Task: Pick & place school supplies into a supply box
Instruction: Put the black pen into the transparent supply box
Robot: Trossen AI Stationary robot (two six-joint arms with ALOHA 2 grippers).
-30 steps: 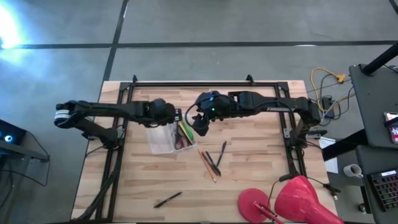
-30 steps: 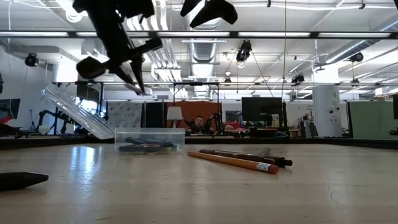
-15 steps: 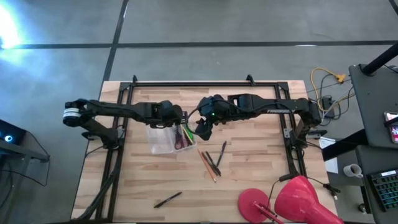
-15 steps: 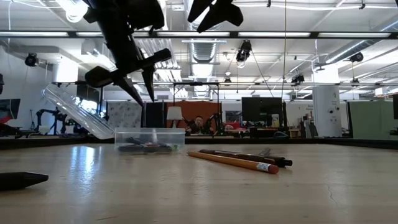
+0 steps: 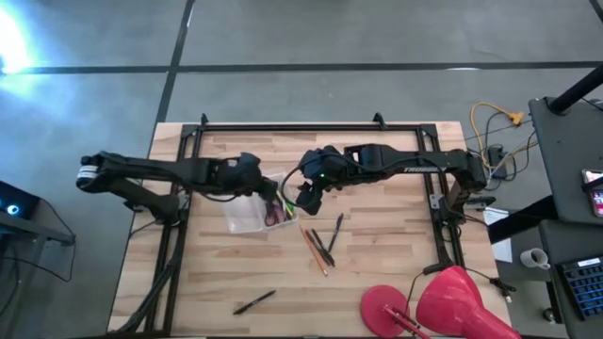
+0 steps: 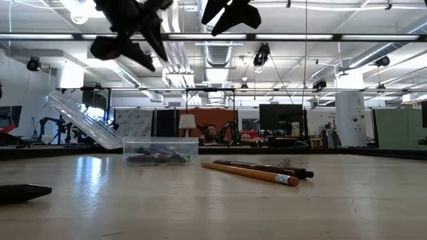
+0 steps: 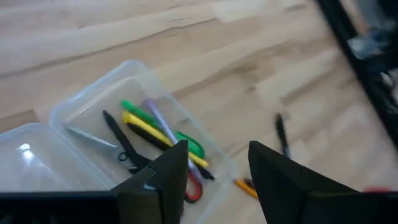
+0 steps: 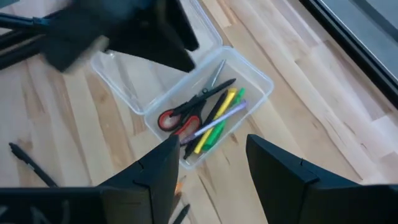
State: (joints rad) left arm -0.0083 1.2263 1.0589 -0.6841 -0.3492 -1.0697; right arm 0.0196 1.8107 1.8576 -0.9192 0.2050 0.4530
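Note:
The clear supply box [image 5: 247,215] lies on the table with its lid [image 6: 79,117] tilted open. Inside it lie red-handled scissors [image 8: 186,115] and yellow, green and purple pens [image 7: 163,129]. My left gripper [image 7: 214,180] hangs open above the box, with nothing between its fingers. It shows high up in the low view [image 6: 133,48]. My right gripper [image 8: 211,177] hovers open just to the right of the box [image 5: 307,198], also holding nothing. A pencil and dark pens [image 5: 320,247] lie loose on the table to the right of the box. A black pen [image 5: 254,302] rests nearer the front edge.
A big red round object [image 5: 443,303] stands at the near right corner. A black metal frame [image 5: 283,126] runs along the table's far and side edges. Bare wood lies between the box and the front edge.
My left gripper has opened above the box and then risen higher over it. My right gripper has stayed open beside the box.

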